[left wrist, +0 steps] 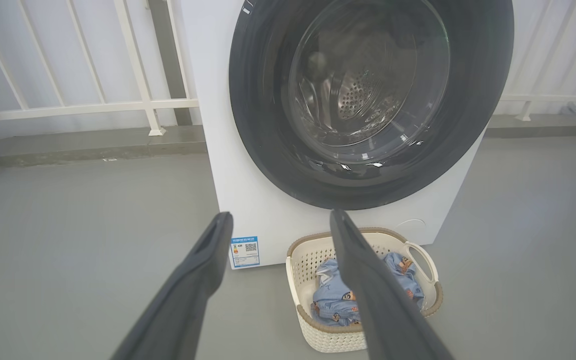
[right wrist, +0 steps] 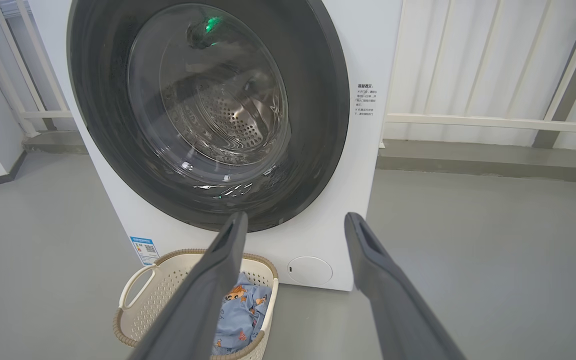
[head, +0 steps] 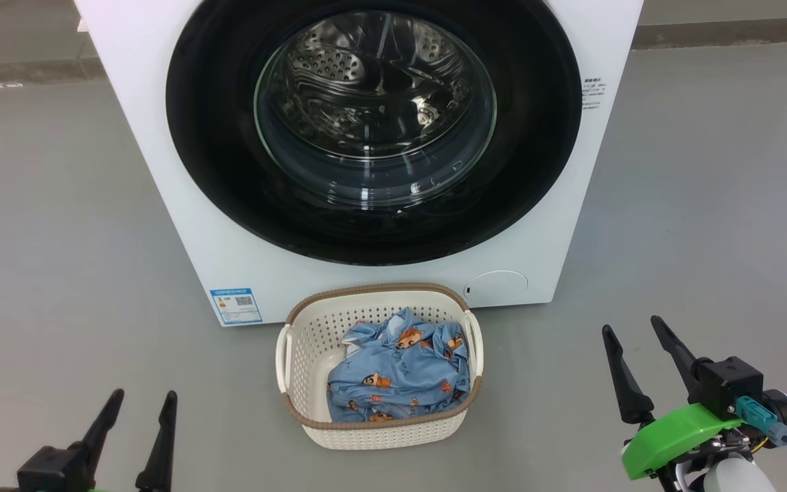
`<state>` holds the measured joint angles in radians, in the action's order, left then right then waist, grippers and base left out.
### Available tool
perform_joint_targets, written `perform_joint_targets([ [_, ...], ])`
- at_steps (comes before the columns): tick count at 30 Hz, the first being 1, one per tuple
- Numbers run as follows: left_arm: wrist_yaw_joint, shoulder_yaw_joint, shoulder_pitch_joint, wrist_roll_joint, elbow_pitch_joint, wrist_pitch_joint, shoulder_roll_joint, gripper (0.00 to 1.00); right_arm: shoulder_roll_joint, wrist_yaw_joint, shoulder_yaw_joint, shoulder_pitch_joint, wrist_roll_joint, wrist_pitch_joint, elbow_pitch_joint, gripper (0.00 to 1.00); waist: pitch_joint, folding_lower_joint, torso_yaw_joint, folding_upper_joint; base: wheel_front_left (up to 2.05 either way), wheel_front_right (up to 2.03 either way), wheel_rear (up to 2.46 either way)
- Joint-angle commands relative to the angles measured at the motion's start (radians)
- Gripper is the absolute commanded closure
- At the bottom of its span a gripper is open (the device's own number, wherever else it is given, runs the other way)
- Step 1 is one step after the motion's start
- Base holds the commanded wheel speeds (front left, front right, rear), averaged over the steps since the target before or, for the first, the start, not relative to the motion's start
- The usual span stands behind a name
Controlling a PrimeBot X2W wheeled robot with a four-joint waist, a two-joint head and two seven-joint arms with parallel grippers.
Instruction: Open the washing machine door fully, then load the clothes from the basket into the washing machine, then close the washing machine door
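Left end effector (head: 145, 394) and right end effector (head: 630, 323) gape wide, empty; basket (head: 305, 342) (clothes (head: 400, 372) inside) sits between them, washing machine door (head: 216, 137) shut beyond.

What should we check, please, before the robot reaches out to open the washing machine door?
1. Washing machine door shut flush, ready to be pulled: ok.
2. Left gripper open and empty: ok.
3. Right gripper open and empty: ok.
4. Clothes all lying inside the basket: ok.
5. Basket out of the door's swing: cannot tell; it stands close in front of the washing machine, below the door.
6. Place to grip the door: cannot tell; nothing stands out on its black rim.
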<state>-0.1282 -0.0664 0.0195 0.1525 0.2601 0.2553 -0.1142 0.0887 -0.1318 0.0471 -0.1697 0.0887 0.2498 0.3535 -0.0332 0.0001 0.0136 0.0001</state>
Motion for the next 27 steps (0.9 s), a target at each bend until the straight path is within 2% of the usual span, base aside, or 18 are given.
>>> perform_joint_targets([
  [1,-0.003,-0.037,0.036,-0.009,-0.019,0.006,-0.018,0.0,0.0,0.001,-0.02,-0.036,-0.011,0.012,-0.028,0.0,0.0,0.0,0.0,-0.0001,0.0,0.0,0.0],
  [17,-0.003,-0.06,0.039,0.02,-0.029,0.006,-0.003,0.0,-0.003,0.001,-0.014,-0.031,-0.005,0.012,-0.034,0.0,0.001,0.0,-0.003,-0.0001,0.0,0.0,0.0],
  [27,-0.003,-0.059,0.044,0.025,-0.027,0.006,-0.013,0.0,-0.002,0.001,-0.011,-0.03,-0.002,0.012,-0.033,0.0,0.001,0.0,-0.004,-0.0001,0.0,0.0,0.0],
])
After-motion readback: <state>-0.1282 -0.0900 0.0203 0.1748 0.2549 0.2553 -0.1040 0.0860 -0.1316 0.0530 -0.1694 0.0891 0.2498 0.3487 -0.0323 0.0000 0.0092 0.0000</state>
